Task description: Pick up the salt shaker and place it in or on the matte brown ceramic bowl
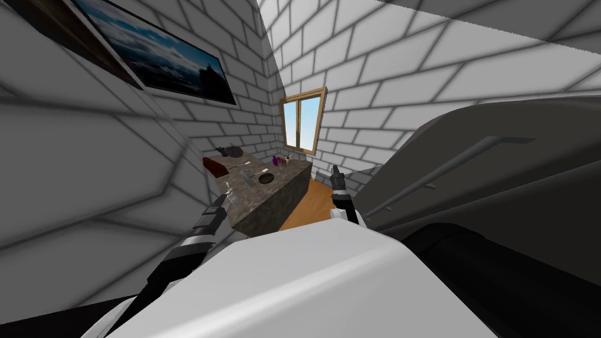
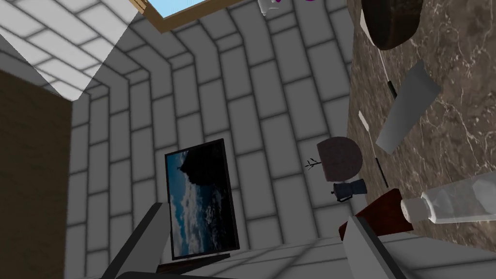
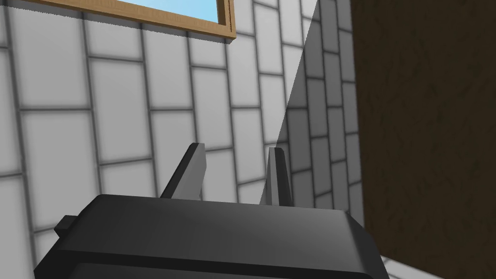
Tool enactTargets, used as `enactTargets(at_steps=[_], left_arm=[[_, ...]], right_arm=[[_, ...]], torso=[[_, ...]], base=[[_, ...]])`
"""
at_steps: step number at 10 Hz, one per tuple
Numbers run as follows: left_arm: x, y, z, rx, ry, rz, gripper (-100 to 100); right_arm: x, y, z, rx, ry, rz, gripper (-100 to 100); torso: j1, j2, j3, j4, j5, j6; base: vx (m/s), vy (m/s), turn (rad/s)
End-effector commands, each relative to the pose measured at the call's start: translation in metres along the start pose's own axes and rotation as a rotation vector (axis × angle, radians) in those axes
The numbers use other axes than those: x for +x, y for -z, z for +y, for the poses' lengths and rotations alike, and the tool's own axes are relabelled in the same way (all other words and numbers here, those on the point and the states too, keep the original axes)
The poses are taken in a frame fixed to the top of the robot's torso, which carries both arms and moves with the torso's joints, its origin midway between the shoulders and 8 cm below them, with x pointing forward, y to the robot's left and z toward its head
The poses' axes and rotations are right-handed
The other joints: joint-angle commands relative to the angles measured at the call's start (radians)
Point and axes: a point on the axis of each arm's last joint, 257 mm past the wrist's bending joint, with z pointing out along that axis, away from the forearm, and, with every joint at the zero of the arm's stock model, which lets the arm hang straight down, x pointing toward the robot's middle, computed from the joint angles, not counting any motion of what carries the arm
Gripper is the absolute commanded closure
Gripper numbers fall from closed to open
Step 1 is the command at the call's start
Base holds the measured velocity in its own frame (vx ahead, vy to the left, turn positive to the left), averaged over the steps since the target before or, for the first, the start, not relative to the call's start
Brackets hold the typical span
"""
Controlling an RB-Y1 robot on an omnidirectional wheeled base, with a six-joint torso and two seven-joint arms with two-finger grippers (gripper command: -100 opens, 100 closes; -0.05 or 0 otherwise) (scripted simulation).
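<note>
Salt shaker: a clear, glassy, rounded body with a white cap. The salt shaker (image 2: 453, 201) stood on the counter just outside one finger of the left gripper, near it but not touching, and not in the gap.
Bowl: the bowl (image 2: 392, 24) was round, dull and dark brown. It sat farther out along the counter ahead of that hand, well apart from the shaker.
Counter: the counter (image 2: 455, 131) had a brown stone top, marble-like, veined with pale lines.
Between shaker and bowl: a flat grey tube (image 2: 407, 106) tapering to a wedge, with thin, long-handled utensils (image 2: 371, 145) beside it.
Beyond the fingertips: a brown dome (image 2: 339, 159), a small dark blue pot (image 2: 349, 189) and a dark red-brown block (image 2: 382, 218).
Left gripper: the left gripper (image 2: 255, 213) had its two pale blades spread wide with nothing between them.
Left arm: it reached low and forward to the counter's near end, with the hand rolled on its side to the stone top.
Right gripper: the right gripper (image 3: 236, 155) was held up away from the counter. Its blades were parted by a narrow gap and held nothing.
</note>
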Motion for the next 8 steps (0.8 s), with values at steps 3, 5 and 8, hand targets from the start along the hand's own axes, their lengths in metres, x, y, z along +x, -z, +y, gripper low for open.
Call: enactTargets(at_steps=[3,5,8], left_arm=[[-0.017,0.022,0.050,-0.171,-0.079,0.033,-100],[-0.028,0.034,0.070,-0.245,-0.108,0.040,-100],[-0.050,0.060,0.106,-0.385,-0.167,0.051,-100]], right_arm=[[0.000,0.000,0.000,0.000,0.000,0.000,0],[0.000,0.000,0.000,0.000,0.000,0.000,0],[0.000,0.000,0.000,0.000,0.000,0.000,0]], torso=[[0.000,0.000,0.000,0.000,0.000,0.000],[0.001,0.001,0.001,0.000,0.000,0.000],[0.002,0.000,0.000,0.000,0.000,-0.001]], base=[[0.052,-0.048,-0.112],[0.039,-0.023,-0.093],[0.057,-0.026,-0.128]])
